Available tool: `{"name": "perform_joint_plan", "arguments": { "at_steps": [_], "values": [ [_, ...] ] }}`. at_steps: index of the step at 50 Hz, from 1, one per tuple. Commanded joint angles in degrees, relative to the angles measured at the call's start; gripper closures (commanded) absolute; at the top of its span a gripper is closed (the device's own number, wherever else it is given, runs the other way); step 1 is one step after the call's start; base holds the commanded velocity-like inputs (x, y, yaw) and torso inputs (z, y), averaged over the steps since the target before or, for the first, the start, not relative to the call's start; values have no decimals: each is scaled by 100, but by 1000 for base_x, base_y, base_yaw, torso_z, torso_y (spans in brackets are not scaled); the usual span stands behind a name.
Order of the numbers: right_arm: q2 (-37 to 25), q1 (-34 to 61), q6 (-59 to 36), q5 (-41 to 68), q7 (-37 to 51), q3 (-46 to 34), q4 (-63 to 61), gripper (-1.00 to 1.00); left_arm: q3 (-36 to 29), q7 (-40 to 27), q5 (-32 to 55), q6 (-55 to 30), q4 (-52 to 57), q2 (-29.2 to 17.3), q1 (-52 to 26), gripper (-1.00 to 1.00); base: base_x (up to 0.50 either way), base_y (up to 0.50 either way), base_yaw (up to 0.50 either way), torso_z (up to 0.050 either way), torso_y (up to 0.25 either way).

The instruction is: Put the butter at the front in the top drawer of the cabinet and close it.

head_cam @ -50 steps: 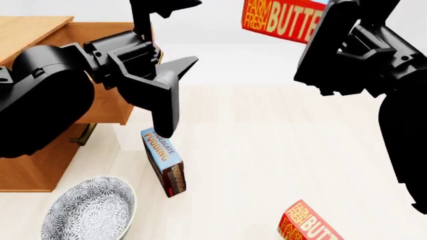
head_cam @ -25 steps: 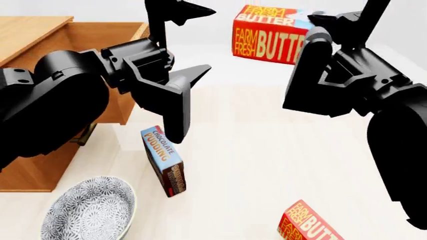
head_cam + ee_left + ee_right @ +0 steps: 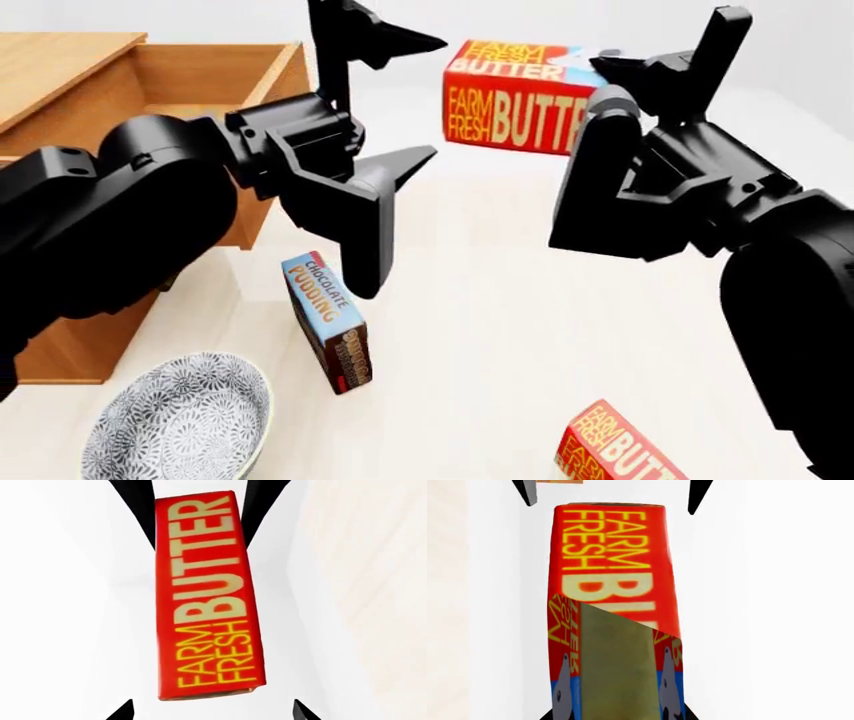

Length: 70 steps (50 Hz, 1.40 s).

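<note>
A red butter carton [image 3: 514,95] with yellow lettering hangs in the air right of the open top drawer [image 3: 200,70] of the wooden cabinet [image 3: 67,330]. My right gripper [image 3: 607,85] is shut on its blue-white end; in the right wrist view the carton [image 3: 610,565] runs out from between the jaws. My left gripper [image 3: 434,97] is open, one fingertip on each side of the carton's free end, not touching it. In the left wrist view the carton [image 3: 207,595] fills the space just past the open jaws [image 3: 212,711]. A second butter carton [image 3: 621,450] lies on the floor near me.
A blue chocolate pudding box [image 3: 330,320] stands on the pale floor below my left gripper. A patterned grey bowl [image 3: 180,420] sits at the near left, in front of the cabinet. The drawer's wooden inside shows no objects.
My right gripper has carried the butter carton down and left, toward my left gripper. The left arm has moved down and right, so its open fingers now flank the carton's end.
</note>
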<state>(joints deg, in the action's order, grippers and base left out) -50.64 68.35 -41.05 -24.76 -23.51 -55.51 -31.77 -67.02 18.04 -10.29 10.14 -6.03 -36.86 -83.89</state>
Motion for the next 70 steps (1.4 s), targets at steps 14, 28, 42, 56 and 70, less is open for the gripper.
{"name": "perform_joint_plan", "arguments": {
  "at_steps": [14,28,42,56,70],
  "values": [
    [26,52,107,-442,0,104,-172,100,-16,-20,44,87,-114,77,61,-100,0,0,0,1,1],
    [26,-6,92,-418,-27,111,-282,100,-21,-13,61,136,-184,131,61,-100,0,0,0,0,1],
    [10,-82,73,-376,-36,143,-424,100,-27,8,86,141,-195,154,78,-100,0,0,0,1,1],
    [-24,-165,-75,-385,-113,186,-785,100,-35,10,131,225,-268,222,97,-100,0,0,0,1,1],
    [70,-160,27,-331,-123,163,-743,100,39,-21,219,237,125,140,146,-100,0,0,0,0,1]
  ]
}}
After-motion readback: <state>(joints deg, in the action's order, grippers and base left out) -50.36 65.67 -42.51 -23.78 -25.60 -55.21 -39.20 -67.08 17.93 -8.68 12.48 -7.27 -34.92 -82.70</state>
